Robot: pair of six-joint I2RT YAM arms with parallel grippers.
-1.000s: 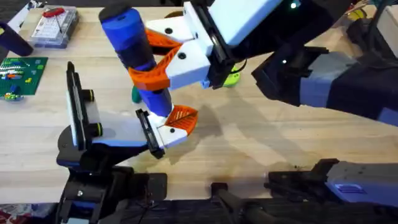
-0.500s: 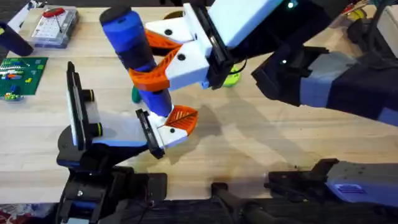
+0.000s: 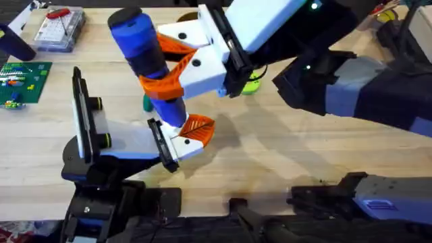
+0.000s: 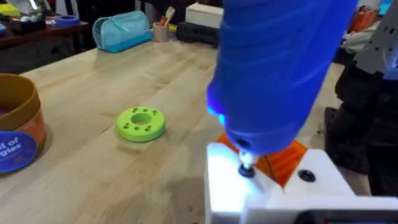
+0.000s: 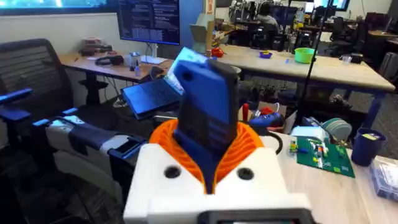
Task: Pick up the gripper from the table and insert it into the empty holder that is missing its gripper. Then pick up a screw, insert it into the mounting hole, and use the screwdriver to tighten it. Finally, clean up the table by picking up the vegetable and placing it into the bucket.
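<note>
The right gripper clamps the blue screwdriver upright, its bit down on the white, orange-padded gripper. Beyond the screwdriver lies the vegetable; left gripper's opening cannot be told.

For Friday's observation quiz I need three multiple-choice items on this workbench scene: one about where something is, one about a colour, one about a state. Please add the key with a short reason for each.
1. Where is the bit of the screwdriver?
A. Lying flat on the table
B. Pointing down into the white part beside the orange pads
C. Inside the clear plastic box

2. What colour is the round disc with holes?
A. Lime green
B. Red
C. White

3. What is the right gripper doing?
A. Open above the table
B. Shut on the bucket
C. Shut on the screwdriver

Key: 1 B, the left wrist view shows the metal tip meeting the white part. 2 A, the disc is lime green on the table. 3 C, its orange pads clamp the blue barrel overhead.
</note>
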